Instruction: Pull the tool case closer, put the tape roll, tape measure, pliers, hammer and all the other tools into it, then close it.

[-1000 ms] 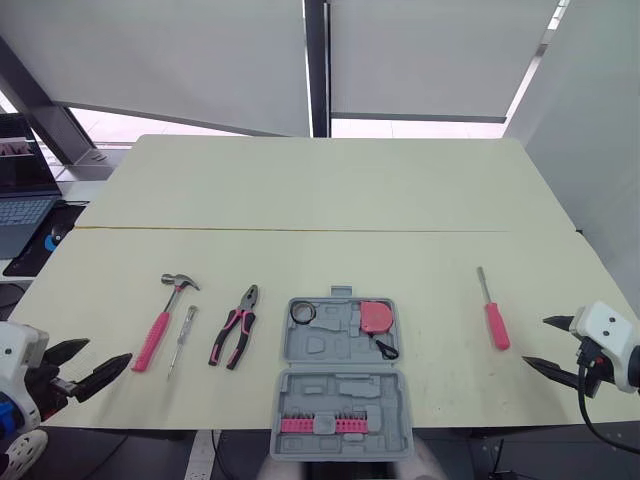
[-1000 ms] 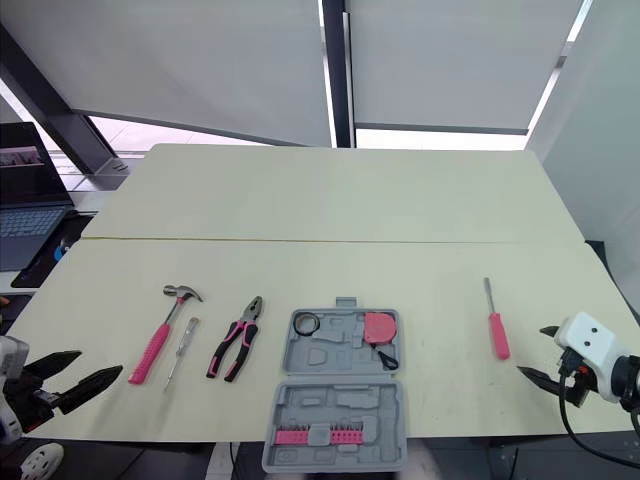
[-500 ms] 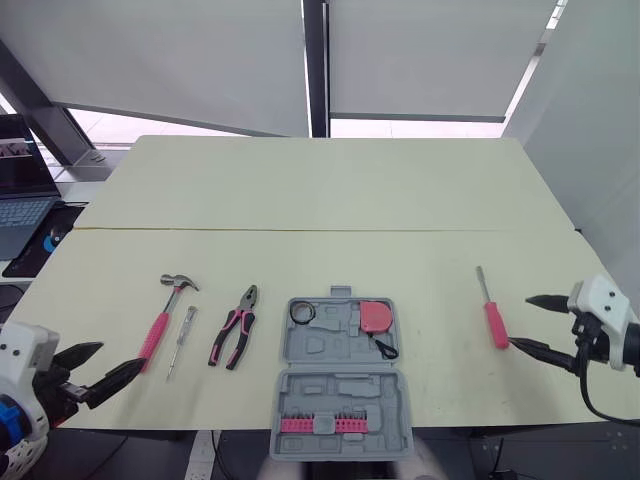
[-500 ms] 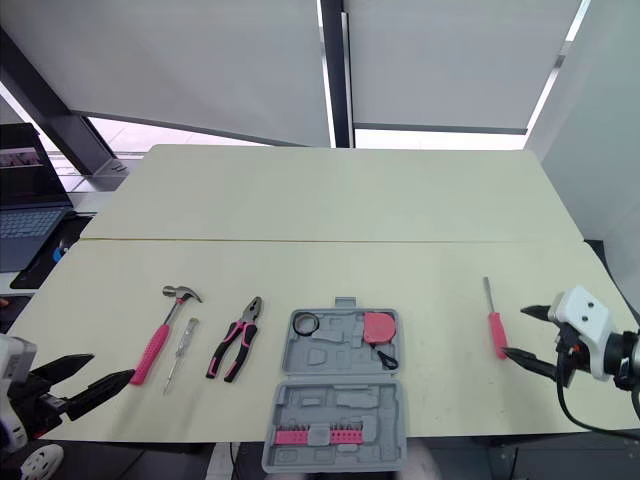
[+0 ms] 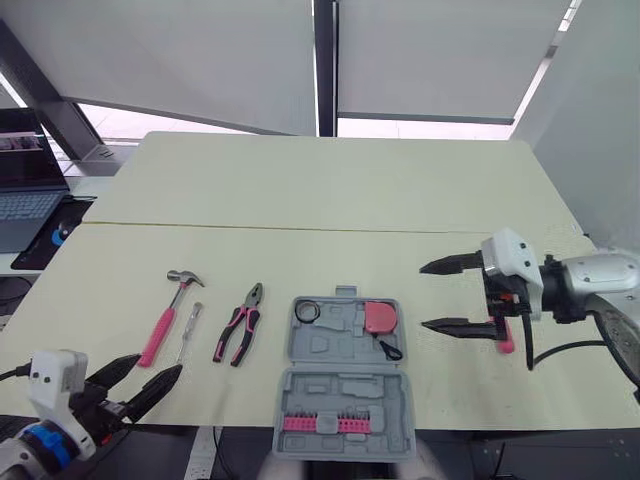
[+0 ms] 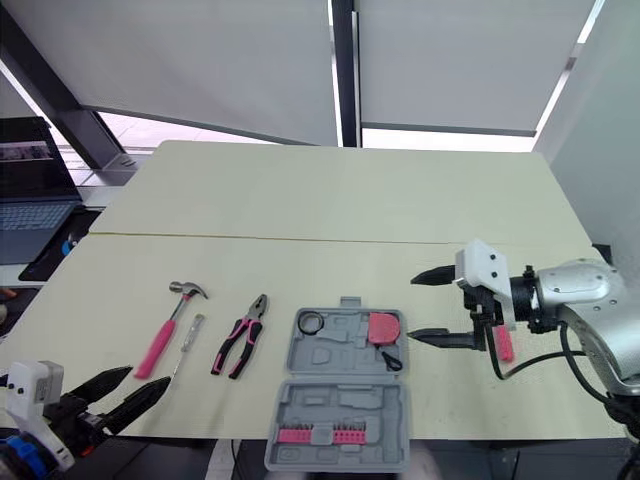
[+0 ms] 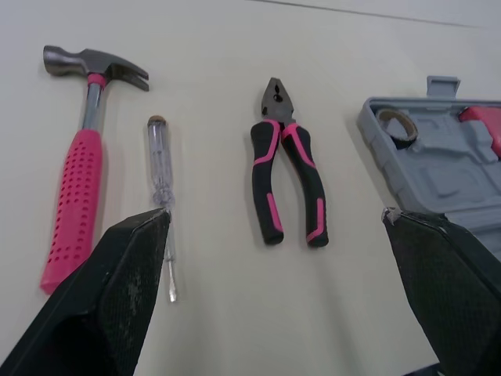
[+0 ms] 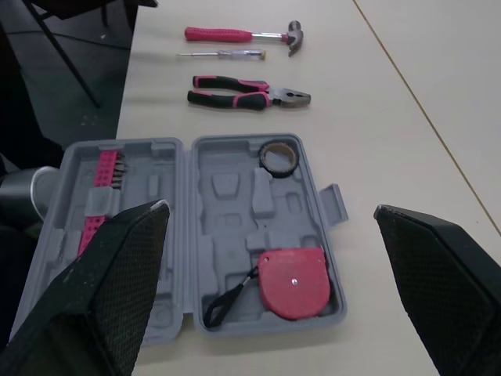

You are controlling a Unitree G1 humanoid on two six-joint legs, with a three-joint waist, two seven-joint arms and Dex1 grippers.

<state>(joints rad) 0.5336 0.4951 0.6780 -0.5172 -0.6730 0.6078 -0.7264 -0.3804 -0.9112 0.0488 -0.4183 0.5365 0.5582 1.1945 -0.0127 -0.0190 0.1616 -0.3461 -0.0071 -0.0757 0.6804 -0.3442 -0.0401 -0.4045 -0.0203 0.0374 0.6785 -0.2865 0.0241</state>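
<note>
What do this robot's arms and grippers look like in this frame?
The right gripper has two black, tapered, pointed fingers on a white blocky housing, behind it a silver-grey rounded forearm and a black cable looping underneath. The left gripper has the same fingers and housing, plus a blue ring at the wrist.

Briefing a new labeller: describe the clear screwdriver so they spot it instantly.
On the table, find the open grey tool case at the near edge. Left of it lie pliers, then a hammer; the screwdriver lies between them, thin, transparent-handled, no pink.
</note>
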